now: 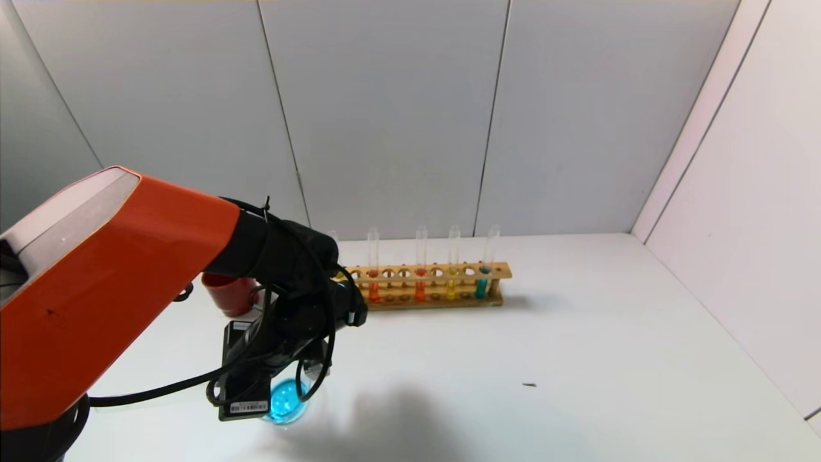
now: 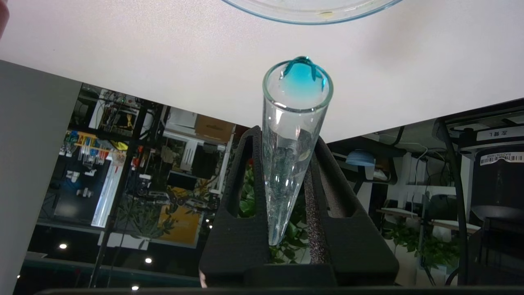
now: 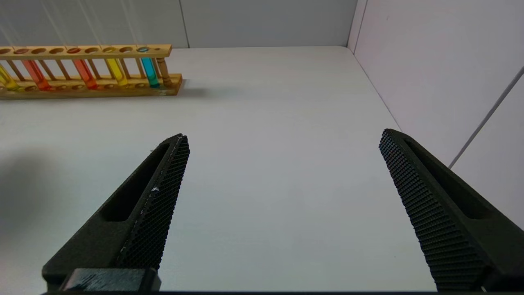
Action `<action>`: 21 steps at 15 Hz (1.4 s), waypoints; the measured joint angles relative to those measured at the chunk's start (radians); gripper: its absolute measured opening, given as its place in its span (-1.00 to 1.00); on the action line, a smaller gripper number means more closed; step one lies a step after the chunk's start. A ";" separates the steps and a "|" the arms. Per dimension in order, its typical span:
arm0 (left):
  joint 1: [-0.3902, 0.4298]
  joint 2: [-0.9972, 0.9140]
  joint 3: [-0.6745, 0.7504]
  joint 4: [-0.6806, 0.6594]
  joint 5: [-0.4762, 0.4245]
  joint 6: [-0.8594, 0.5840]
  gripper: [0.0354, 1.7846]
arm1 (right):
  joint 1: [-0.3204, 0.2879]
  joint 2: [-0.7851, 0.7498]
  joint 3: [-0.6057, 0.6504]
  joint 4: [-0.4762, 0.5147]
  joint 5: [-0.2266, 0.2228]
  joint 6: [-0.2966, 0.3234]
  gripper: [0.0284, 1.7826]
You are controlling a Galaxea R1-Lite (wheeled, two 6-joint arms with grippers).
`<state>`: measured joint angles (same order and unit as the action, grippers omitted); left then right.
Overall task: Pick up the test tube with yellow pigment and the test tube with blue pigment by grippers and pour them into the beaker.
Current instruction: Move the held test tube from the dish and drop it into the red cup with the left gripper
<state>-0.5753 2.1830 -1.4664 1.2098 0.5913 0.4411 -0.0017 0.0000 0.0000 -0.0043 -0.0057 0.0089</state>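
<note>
My left gripper (image 1: 282,362) hangs over the beaker (image 1: 287,401), which holds bright cyan-blue liquid near the table's front left. In the left wrist view the gripper (image 2: 286,137) is shut on the test tube with blue pigment (image 2: 297,104). The tube is tipped mouth-down toward the table, nearly drained, with a blue remnant at its lip, just short of the beaker's rim (image 2: 311,16). The test tube with yellow pigment (image 3: 7,80) stands at the rack's left end. My right gripper (image 3: 282,164) is open and empty above bare table; it does not show in the head view.
The wooden rack (image 1: 430,282) stands at the back middle with two orange tubes, a golden-yellow tube (image 1: 452,282) and a teal tube (image 1: 482,282). A dark red cup (image 1: 228,292) sits behind my left arm. Walls close in the back and right.
</note>
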 joint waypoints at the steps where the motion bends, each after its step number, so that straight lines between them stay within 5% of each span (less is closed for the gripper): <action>1: -0.002 0.001 0.000 0.000 0.000 0.000 -0.69 | 0.000 0.000 0.000 0.000 0.000 0.000 0.91; 12: -0.016 0.018 -0.009 0.005 -0.003 -0.008 -0.69 | 0.000 0.000 0.000 0.000 0.000 0.000 0.91; 21: 0.002 -0.162 -0.031 -0.001 -0.203 -0.027 -0.69 | 0.000 0.000 0.000 0.000 0.000 0.000 0.91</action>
<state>-0.5730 2.0211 -1.4977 1.2083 0.3881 0.4136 -0.0013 0.0000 0.0000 -0.0043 -0.0057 0.0091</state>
